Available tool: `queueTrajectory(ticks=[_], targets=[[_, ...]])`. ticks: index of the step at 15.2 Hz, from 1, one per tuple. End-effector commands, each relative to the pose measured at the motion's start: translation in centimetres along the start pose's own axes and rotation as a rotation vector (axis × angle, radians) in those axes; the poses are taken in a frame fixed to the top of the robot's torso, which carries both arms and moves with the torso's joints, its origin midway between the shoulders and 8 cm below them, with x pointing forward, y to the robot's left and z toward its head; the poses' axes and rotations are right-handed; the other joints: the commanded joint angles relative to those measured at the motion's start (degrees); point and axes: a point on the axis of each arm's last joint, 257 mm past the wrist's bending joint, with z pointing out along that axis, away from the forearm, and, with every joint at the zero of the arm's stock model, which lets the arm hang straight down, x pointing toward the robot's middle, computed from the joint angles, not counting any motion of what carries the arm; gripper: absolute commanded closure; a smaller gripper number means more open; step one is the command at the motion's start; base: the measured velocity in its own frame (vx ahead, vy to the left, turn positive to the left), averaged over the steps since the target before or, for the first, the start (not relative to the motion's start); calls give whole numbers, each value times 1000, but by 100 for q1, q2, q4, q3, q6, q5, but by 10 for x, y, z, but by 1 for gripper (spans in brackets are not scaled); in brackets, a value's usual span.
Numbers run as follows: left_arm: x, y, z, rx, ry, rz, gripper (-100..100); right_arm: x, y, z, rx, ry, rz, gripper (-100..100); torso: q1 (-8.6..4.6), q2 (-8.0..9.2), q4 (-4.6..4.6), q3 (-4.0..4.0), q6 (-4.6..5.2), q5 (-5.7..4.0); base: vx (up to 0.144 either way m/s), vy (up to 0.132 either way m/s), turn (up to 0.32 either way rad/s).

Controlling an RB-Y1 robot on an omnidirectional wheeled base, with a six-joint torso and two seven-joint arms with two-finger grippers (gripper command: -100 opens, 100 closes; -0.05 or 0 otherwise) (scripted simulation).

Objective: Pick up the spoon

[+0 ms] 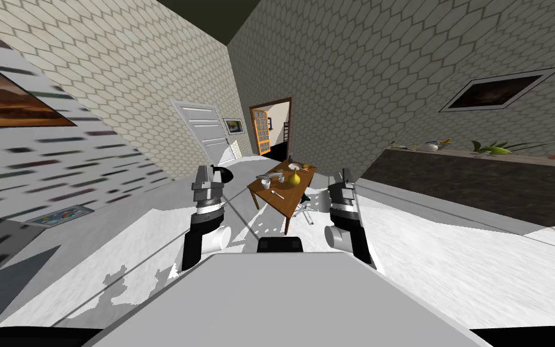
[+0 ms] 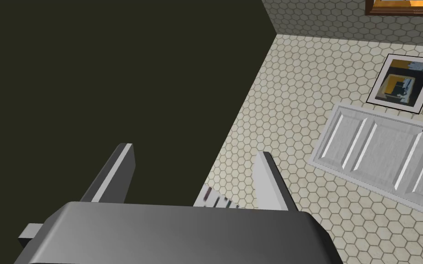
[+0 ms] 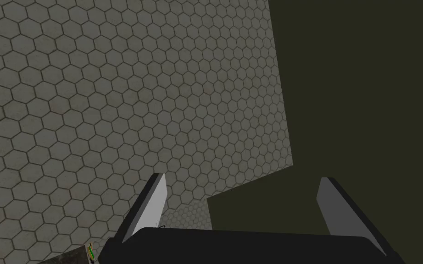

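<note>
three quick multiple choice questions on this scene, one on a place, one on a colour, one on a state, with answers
1. Where does the spoon lie?
A. on the floor
B. on the table
C. on a shelf

2. What colour is the vase on the table?
A. yellow
B. blue
C. black

3. How are the left gripper and right gripper?
A. both shut
B. one shut on the spoon
C. both open, holding nothing

Answers:
1 B: the head view shows the spoon on the table top, ahead of the arms.
2 A: the vase is plainly yellow in the head view.
3 C: in each wrist view the fingers stand wide apart with nothing between them.
</note>
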Motion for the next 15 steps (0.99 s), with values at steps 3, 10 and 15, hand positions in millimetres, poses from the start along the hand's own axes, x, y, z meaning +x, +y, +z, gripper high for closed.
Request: queueTrajectory(ticks=[3,10,15], targets=[[0,0,0,0,0,0,0,12,-8,-2,16,82,-41,-100,5,1,0,1,-1,1,-4,24,45],[0,0,0,0,0,0,0,33,-29,-11,62,218,-111,-100,22,2,0,1,-3,5,-4,47,67],[0,0,0,0,0,0,0,53,-63,-28,138,339,-176,-100,28,-3,-1,-2,-2,6,8,69,106]])
